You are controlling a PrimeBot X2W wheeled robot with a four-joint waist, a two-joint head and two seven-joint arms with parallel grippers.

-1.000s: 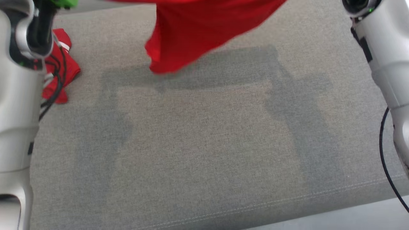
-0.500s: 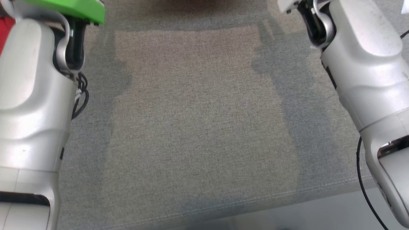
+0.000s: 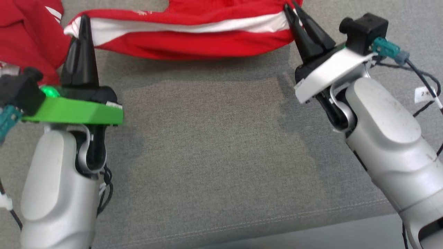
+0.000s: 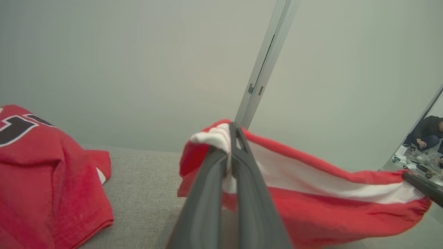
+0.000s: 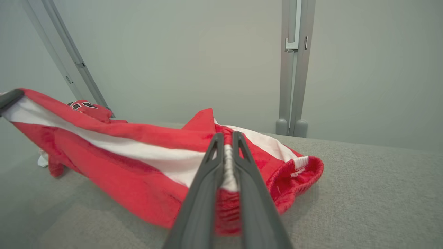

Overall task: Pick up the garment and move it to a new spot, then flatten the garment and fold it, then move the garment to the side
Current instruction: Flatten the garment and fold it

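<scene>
While the garment (image 3: 193, 34) hangs stretched between two grips, its lower folds sag to the far part of the grey fabric-covered counter (image 3: 214, 155); the near part lies bare, probably the spot for flattening. Item: red garment with a white band, held by its two ends so the band runs taut across, a hold that suits spreading it flat before any fold. Item: left claw (image 3: 84, 20), fingers pressed together on the bunched white corner at the garment's left end. Item: right claw (image 3: 292, 8), fingers drawn almost together, a gathered strip of white and red cloth pinched between them at the right end. Item: second red garment (image 3: 24, 31), with black-and-white lettering, heaped apart at far left, not held. Pose: both pale forearms rise from the near edge, fingers pointing away; the left stands nearly straight, the right leans inward toward the centre.
</scene>
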